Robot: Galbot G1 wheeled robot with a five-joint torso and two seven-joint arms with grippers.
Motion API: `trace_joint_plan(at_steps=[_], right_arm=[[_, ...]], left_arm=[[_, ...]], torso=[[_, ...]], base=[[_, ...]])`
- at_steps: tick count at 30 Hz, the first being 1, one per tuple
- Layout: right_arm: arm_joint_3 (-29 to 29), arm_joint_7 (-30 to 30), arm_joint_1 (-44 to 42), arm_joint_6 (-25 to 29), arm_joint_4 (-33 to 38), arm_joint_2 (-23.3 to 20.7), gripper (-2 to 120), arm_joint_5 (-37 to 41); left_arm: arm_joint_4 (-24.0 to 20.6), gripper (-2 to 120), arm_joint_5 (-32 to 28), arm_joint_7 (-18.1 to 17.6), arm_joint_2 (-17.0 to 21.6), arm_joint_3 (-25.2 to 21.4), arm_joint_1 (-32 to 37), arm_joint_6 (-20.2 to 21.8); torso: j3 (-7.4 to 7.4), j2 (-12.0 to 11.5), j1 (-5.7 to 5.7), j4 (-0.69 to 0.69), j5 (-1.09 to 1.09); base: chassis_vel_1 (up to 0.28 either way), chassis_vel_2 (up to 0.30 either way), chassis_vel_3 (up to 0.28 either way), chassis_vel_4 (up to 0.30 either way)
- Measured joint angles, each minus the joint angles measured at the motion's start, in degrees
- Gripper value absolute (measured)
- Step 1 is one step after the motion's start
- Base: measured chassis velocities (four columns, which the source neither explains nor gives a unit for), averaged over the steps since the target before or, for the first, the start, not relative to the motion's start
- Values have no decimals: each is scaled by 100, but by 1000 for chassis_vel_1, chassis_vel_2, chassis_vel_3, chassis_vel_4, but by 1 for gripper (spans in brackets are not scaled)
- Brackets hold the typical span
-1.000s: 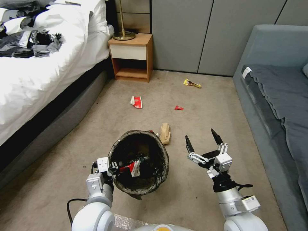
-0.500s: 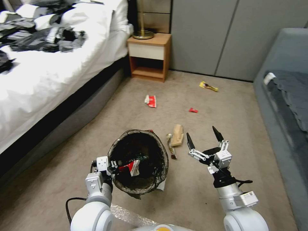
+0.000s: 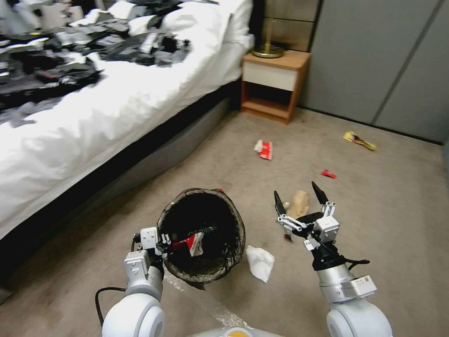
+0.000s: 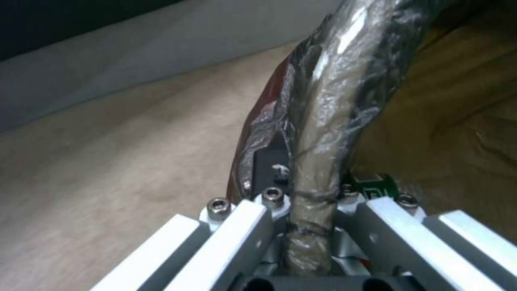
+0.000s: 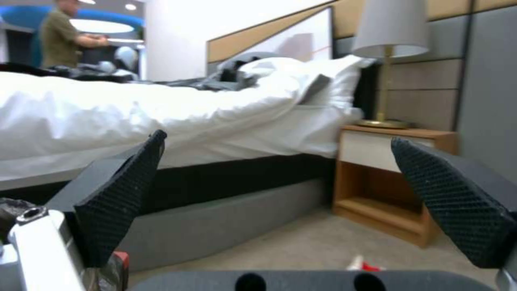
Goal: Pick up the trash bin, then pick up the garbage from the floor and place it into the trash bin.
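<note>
Carpet (image 3: pixel 397 224), beige and short-piled, across the whole floor of a bedroom. Bed (image 3: pixel 93 126) along the robot's left, white duvet heaped with dark clothing (image 3: pixel 70 61), black base and grey skirt below. Wooden nightstand (image 3: pixel 273 86) at the bed's head, brass lamp (image 3: pixel 267 49) on top, grey wall panels (image 3: pixel 374 61) behind.

Left gripper (image 3: pixel 161 243) low and near, fingers clamped on the rim of the trash bin (image 3: pixel 202 236), one finger inside and one outside the dark bag folded over the rim (image 4: pixel 318 133). Bin held just in front of the robot, mouth open to the head camera, red-and-white cup (image 3: pixel 191 243) and other litter inside.

Right gripper (image 3: pixel 299 199) raised to the right of the bin, black fingers (image 5: pixel 124 202) spread wide, nothing between them.

White tissue (image 3: pixel 260 263) on the carpet just beside the bin's right side. Brown paper bag (image 3: pixel 299 203) farther out, partly hidden behind the right gripper. Crushed red-and-white cup (image 3: pixel 264 149) well ahead, near the nightstand. Small red wrapper (image 3: pixel 328 174) to its right, yellow wrapper (image 3: pixel 359 140) beyond that, near the wall.
</note>
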Motion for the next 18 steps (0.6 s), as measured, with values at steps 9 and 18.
trace_joint_plan(at_steps=[9, 18], right_arm=[[53, -20, 83, -161, -153, -53, 100, 3], [-238, 275, 310, -1496, -564, -436, 100, 681]], left_arm=[[-4, 0, 21, -8, -21, 26, 5, -16], [-25, 0, 25, -11, -29, 32, -9, -22]], torso=[[0, 0, 0, -3, 0], [0, 0, 0, -2, -1]], base=[[31, 41, 45, 36], [0, 0, 0, 0]])
